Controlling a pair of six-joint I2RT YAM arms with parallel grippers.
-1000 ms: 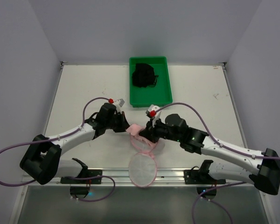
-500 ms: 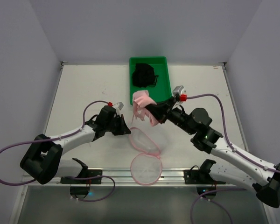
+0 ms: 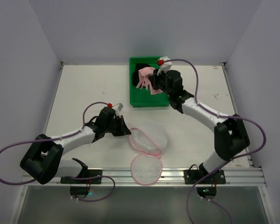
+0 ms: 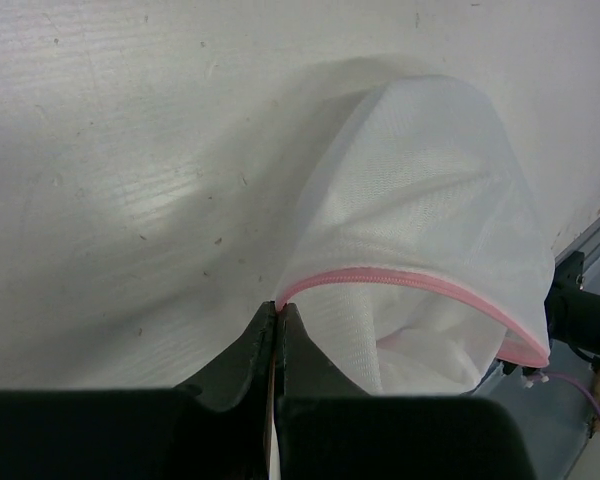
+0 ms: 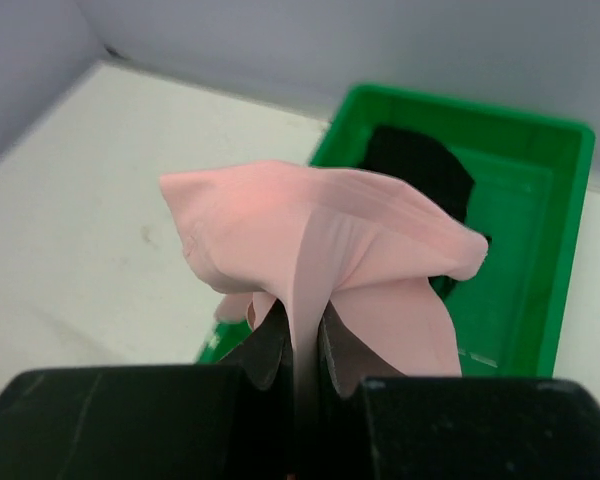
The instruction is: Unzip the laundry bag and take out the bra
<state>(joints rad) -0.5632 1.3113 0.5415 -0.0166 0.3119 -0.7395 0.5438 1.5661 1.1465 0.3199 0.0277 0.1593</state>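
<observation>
Top external view: laundry bag lies on the surface between the two arms, zip undone, its round flap folded out toward the near rail. No bra shows inside it. Left jaws are clenched on the pink zipper trim at the bag mouth, pinning the rim low to the surface. Right jaws are clamped on a narrow fold or strap of the pink bra, which hangs in the air above the green tray, well apart from the bag. Right wrist view shows the bra draped to both sides of the jaws, a black garment already in the tray, and the bra's lower left lobe sitting about over the tray's left wall. Step looks like the drop-off. To do it well, the right arm should shift toward the tray centre so no cloth overhangs the wall, then descend until the fabric rests inside, and only then release. Jaws should open fully and lift straight up, since a soft strap can snag on a finger and drag back out. Left can hold its pinch until the bra is down.
</observation>
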